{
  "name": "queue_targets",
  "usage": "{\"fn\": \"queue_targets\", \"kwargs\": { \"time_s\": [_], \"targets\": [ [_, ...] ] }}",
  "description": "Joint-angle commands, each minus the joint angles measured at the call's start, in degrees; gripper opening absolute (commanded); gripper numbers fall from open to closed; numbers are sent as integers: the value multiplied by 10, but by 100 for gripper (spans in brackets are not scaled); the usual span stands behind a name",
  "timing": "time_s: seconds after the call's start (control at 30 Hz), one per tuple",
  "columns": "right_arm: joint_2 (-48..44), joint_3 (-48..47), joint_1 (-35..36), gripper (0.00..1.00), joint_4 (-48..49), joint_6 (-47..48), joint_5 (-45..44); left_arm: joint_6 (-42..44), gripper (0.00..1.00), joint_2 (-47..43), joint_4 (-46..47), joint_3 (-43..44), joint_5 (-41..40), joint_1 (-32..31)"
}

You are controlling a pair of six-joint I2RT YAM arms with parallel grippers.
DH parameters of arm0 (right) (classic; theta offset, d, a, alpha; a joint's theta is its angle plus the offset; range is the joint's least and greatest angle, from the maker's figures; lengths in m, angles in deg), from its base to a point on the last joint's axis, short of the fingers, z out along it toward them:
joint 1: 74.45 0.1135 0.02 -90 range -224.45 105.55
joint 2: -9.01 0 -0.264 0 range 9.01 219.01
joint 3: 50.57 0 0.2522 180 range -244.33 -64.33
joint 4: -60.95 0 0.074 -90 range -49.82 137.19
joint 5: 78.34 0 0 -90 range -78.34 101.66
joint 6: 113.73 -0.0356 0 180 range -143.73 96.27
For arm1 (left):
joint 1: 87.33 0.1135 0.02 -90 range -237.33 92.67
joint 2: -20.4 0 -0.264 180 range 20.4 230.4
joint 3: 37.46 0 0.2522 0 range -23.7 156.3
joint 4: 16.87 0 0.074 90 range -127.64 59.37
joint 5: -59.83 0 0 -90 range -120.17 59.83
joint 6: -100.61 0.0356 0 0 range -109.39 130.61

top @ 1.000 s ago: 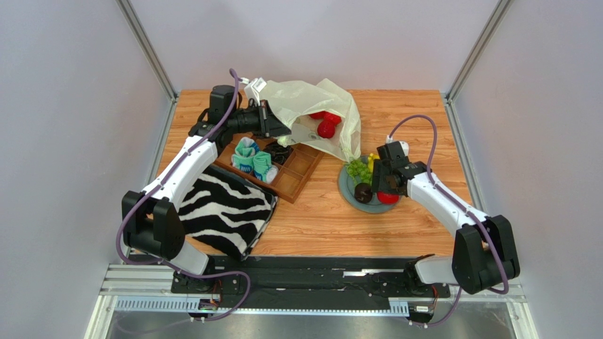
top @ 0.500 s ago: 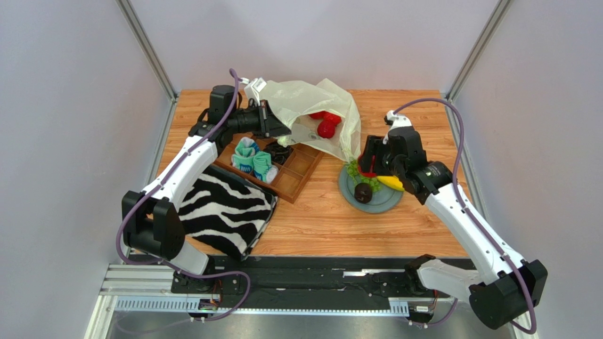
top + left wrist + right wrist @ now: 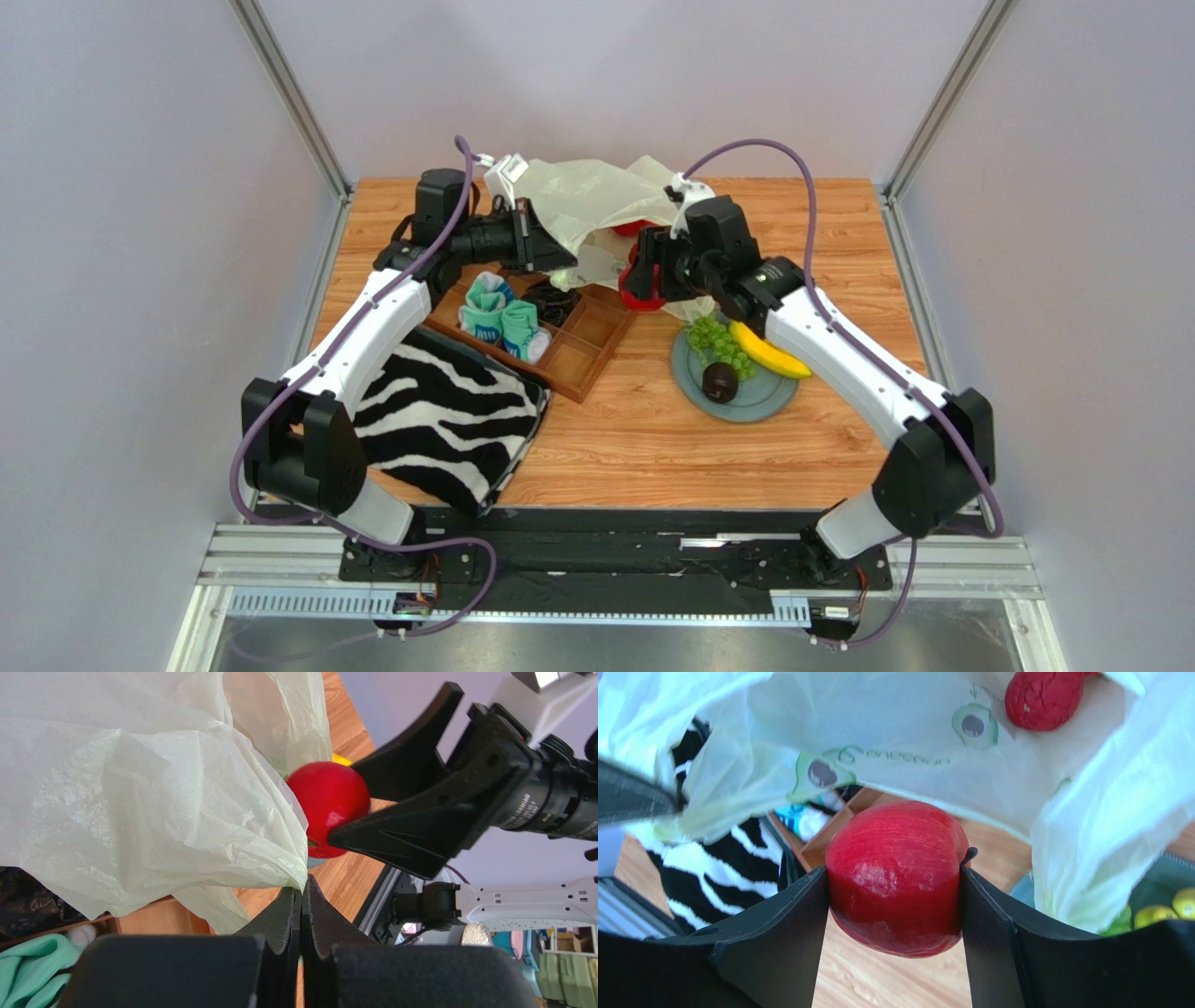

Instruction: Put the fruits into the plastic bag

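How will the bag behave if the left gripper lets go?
Probably collapses: the bag is thin, crinkled film, draped limp from the left gripper's pinch. Likely very light, so the apple may shove it aside rather than enter.

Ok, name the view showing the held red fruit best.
Right wrist: the red fruit fills the centre, clamped between both fingers. Left wrist shows it partly behind the plastic bag; top external, just a small red patch.

A zebra-striped cloth (image 3: 442, 420) lies at the near left of the wooden table (image 3: 659, 448). Just beyond its far edge sits a compartmented wooden tray (image 3: 603, 322), with rolled teal-and-white socks (image 3: 502, 319) in its left part. A grey-blue plate (image 3: 760, 409) stands to the tray's right, apart from it.
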Motion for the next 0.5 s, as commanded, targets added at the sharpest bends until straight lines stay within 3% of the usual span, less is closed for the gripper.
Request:
{"fn": "queue_targets", "kwargs": {
  "time_s": [0.0, 0.27, 0.47],
  "targets": [
    [66, -83, -1, 36, 44, 13, -24, -9, 0, -18, 17, 21, 15, 3],
    [211, -164, -1, 35, 104, -11, -78, -10, 0, -15, 19, 19, 16, 3],
    [262, -195, -1, 35, 161, -47, -119, -10, 0, -15, 19, 20, 17, 3]
  ]
}}
